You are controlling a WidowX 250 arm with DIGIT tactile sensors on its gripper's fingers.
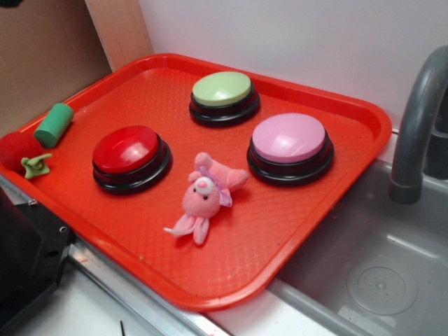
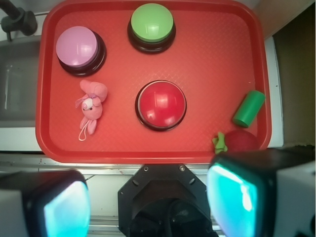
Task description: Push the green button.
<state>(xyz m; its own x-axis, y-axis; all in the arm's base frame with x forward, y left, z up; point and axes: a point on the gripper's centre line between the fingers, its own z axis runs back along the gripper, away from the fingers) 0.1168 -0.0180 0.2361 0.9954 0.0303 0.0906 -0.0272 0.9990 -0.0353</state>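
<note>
Since the green button [image 1: 222,89] at the red tray's [image 1: 336,175] far edge looks a rigid, smooth plastic dome on a black base, it wants a straight press on its crown, not a grasp; the gripper [image 2: 148,202] hovers with fingers spread, empty.

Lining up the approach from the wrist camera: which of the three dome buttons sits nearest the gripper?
The red button, mid-tray, sits closest to the gripper. The green button and pink button lie along the tray's far edge.
</note>
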